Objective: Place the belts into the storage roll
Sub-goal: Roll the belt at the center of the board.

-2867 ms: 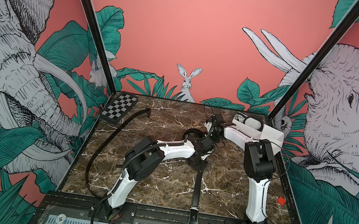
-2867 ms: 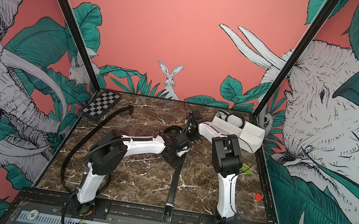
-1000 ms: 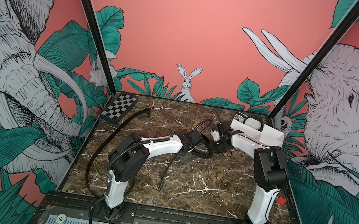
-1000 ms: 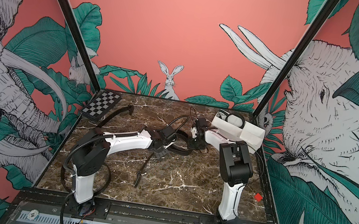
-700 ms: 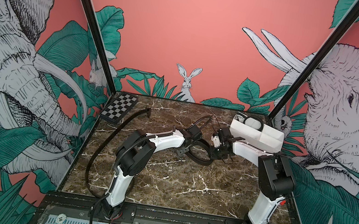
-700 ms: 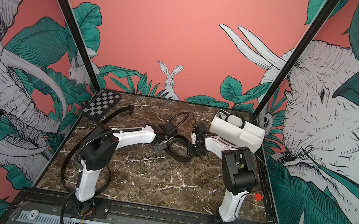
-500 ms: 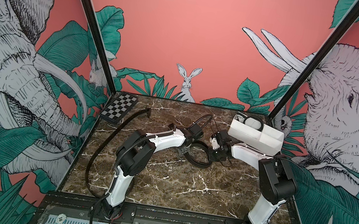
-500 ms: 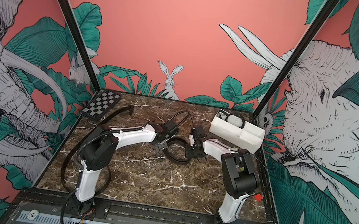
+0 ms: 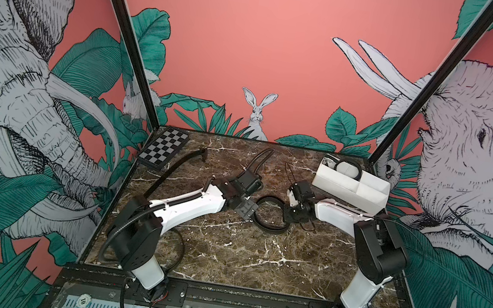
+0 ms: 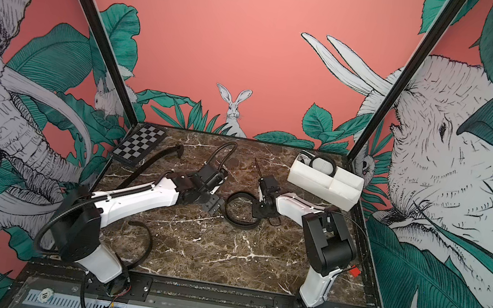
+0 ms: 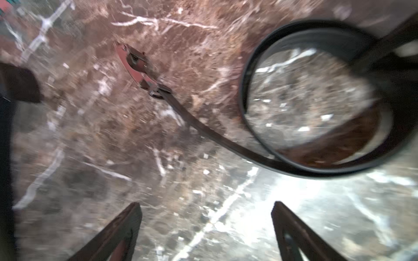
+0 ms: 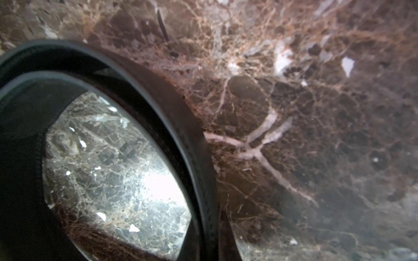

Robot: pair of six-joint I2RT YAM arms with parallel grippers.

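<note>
Step in hand: coil winding, judged about midway.

- The belt [image 9: 267,229] lies wound in a loose ring on the table [image 9: 223,257], betw. both grippers and well short of the storage roll [image 9: 349,190].
- R gripper [image 9: 289,222]: fingers together on the ring's wall, prob. pinching the overlapped turns so the coil cannot spring open.
- L gripper [image 11: 205,232]: fingers [image 11: 117,230] wide apart, holding nothing, just beside the ring.
- The buckle [image 11: 135,61] end trails free on the marble.
- A second belt [image 10: 333,168] sits coiled in an end compartment of the roll.
- Est. next move: both grippers work on at the ring on the table. Risk: uncoiling.
</note>
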